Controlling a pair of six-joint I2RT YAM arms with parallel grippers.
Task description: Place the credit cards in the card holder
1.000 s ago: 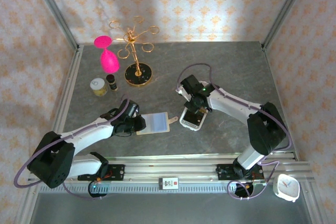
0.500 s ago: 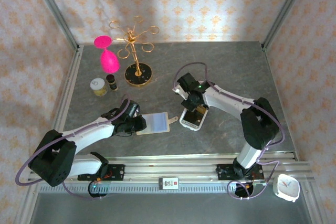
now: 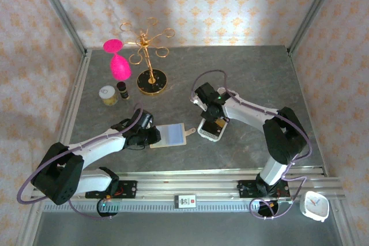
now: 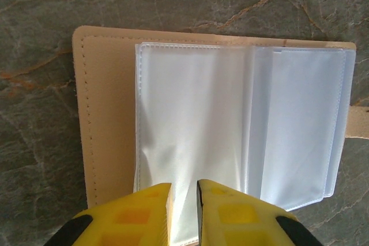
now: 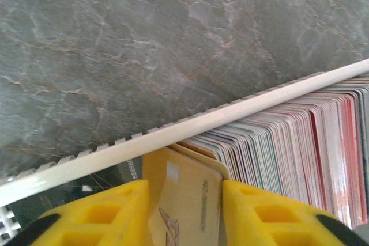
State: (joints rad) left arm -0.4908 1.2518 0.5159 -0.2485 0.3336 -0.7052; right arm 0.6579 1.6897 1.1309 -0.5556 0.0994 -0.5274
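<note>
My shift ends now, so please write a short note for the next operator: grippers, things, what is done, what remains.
Left gripper: partly open, at a clear sleeve of the card holder, which lies open on the table.
Right gripper: open, over a yellow card standing in the white tray with the other credit cards.
Done: the visible sleeves are empty, so no card is in yet.
Left: lift a card, slide it into a sleeve, repeat.

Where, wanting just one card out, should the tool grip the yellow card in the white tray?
Likely its exposed top edge, coming from above and pinching across its faces. The yellow card stands on edge, proud of the packed cards beside it, and the tray rim walls off its sides.
</note>
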